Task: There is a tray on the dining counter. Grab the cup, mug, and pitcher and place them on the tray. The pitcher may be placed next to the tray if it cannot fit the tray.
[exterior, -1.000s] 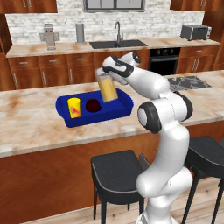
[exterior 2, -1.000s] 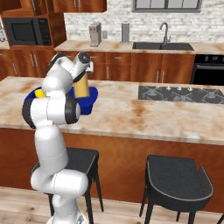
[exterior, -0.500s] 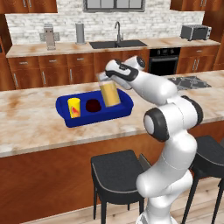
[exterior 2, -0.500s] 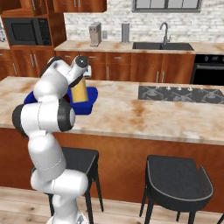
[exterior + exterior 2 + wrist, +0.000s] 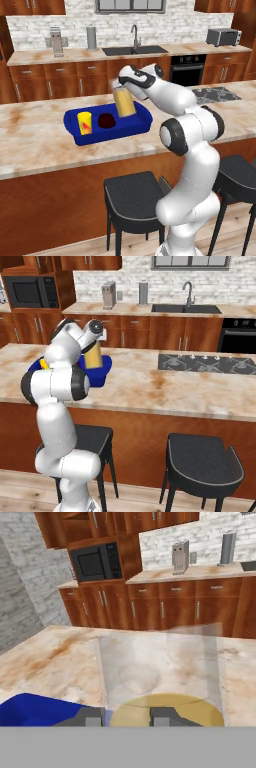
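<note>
Tall clear glass pitcher (image 5: 124, 102) of orange-yellow liquid, centre frame, clamped near its rim in the pincer (image 5: 120, 87) over the right end of the flat bright-blue tray (image 5: 141, 125), apparently because the yellow tumbler cup (image 5: 84, 123) and dark maroon mug (image 5: 106, 121) occupy the left.

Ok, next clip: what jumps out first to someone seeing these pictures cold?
The white arm reaches over the marble counter, its gripper clamped on a tall clear pitcher of orange liquid, at the right end of a bright-blue tray. A small yellow cup and a dark mug already sit in the tray's left and middle. From the hand camera, the pitcher's glass wall looms close, with the tray's blue rim at lower left.
</note>
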